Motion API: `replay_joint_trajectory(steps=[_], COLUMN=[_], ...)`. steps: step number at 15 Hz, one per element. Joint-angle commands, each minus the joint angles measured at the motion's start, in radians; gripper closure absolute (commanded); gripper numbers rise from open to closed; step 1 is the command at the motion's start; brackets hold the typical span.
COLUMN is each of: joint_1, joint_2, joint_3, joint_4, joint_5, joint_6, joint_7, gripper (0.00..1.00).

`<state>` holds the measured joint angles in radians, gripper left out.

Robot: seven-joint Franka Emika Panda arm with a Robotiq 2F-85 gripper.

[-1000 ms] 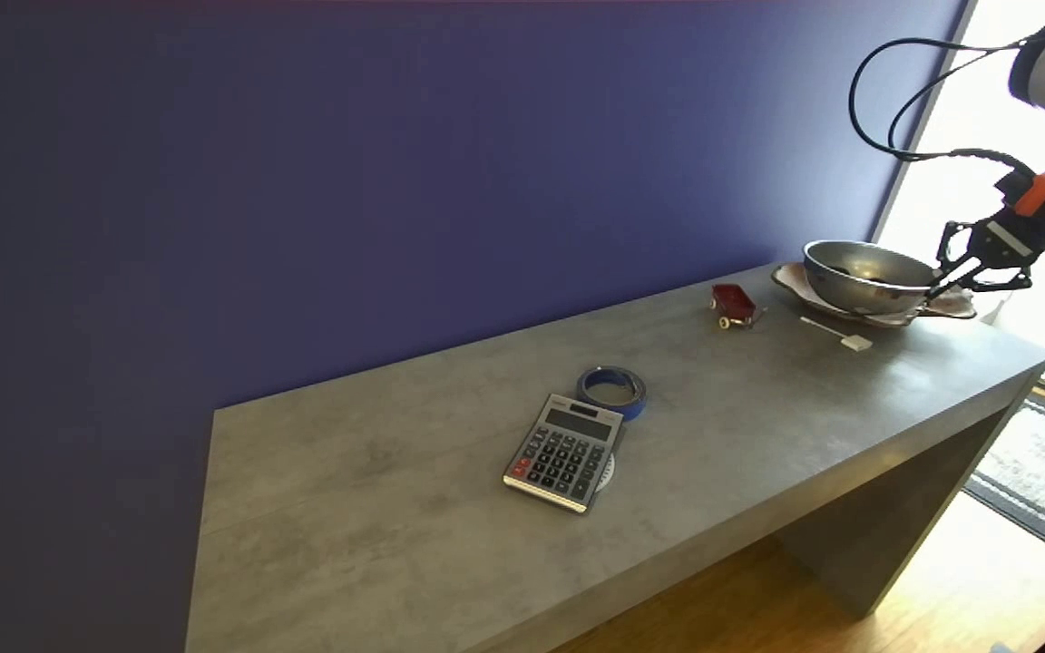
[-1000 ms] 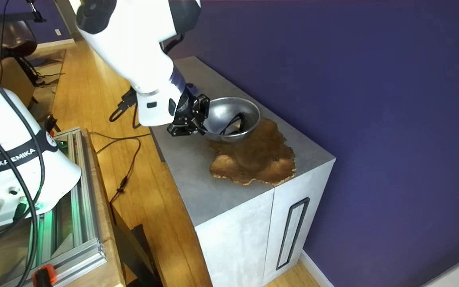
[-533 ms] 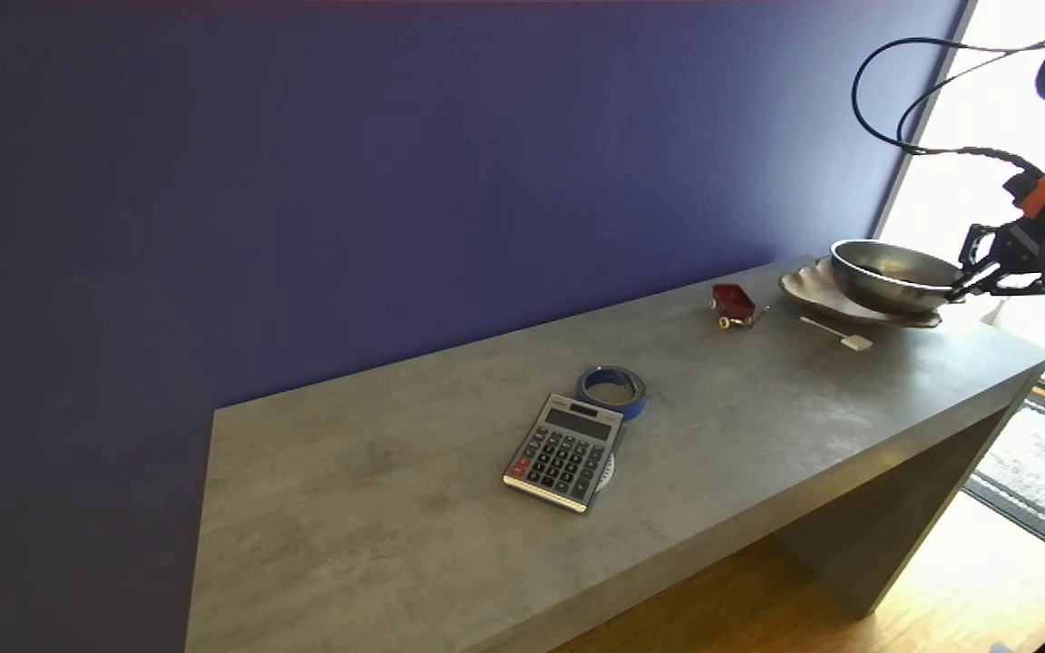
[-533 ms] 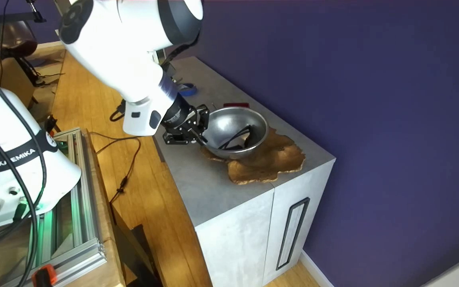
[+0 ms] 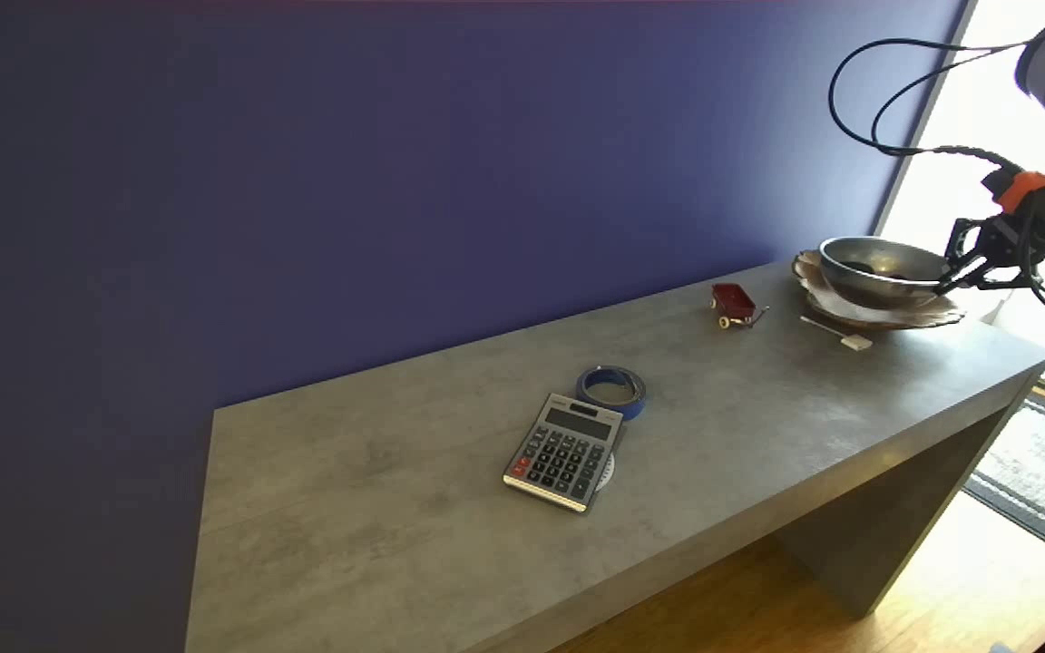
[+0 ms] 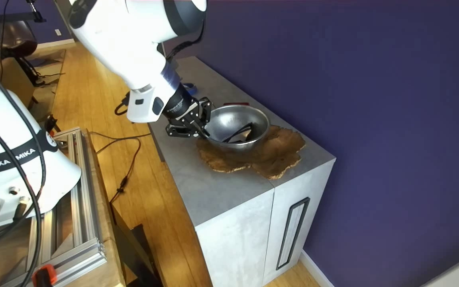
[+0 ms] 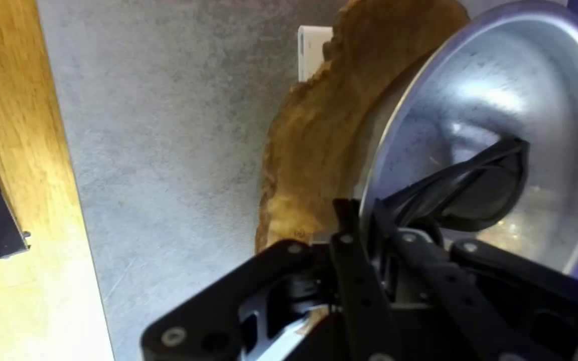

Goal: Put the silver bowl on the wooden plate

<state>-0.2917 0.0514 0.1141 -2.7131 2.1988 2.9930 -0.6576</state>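
The silver bowl point(image 5: 876, 288) is over the wooden plate point(image 5: 917, 317) at the far end of the counter. In an exterior view the bowl point(image 6: 225, 119) covers part of the plate point(image 6: 281, 151). The bowl's underside is hidden, so I cannot tell how firmly it rests there. My gripper point(image 6: 205, 132) is shut on the bowl's near rim. In the wrist view the two fingertips point(image 7: 363, 213) stand on either side of the rim of the bowl point(image 7: 499, 90). The plate point(image 7: 304, 150) shows beneath it. Black sunglasses point(image 7: 489, 190) lie inside the bowl.
A small red wagon point(image 5: 733, 302) and a white adapter point(image 5: 854, 341) lie close to the plate. A blue tape roll point(image 5: 633, 406) and a calculator point(image 5: 563, 453) lie further along the counter. The wall stands behind the bowl. The counter's front edge point(image 7: 78, 200) is near.
The bowl and gripper have shifted slightly, first away along the counter, then a little back. The wooden plate has turned and shifted beneath the bowl. The gripper has stayed shut on the rim.
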Motion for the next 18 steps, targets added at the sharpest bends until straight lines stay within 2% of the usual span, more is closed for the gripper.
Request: replay_joint_trajectory(steps=[1,5,9,14,15,16,17,18], joint_1=[0.023,0.018,0.037,0.125,0.146,0.167,0.135,0.156], joint_2=[0.051,0.067,-0.031,-0.234,-0.188,-0.233,-0.161,-0.187], joint_3=[0.024,0.022,0.045,0.140,0.157,0.182,0.147,0.167], joint_4=[0.050,0.058,-0.009,-0.111,-0.037,-0.045,-0.042,-0.040], joint_5=[-0.018,-0.024,-0.025,0.009,0.067,0.076,0.026,0.036], joint_6=[0.030,0.022,0.028,0.170,0.228,0.281,0.210,0.247], joint_7=[0.035,0.035,0.021,-0.046,-0.123,-0.131,-0.074,-0.082], gripper=[0.59,0.31,0.02,0.00,0.00,0.00,0.00,0.00])
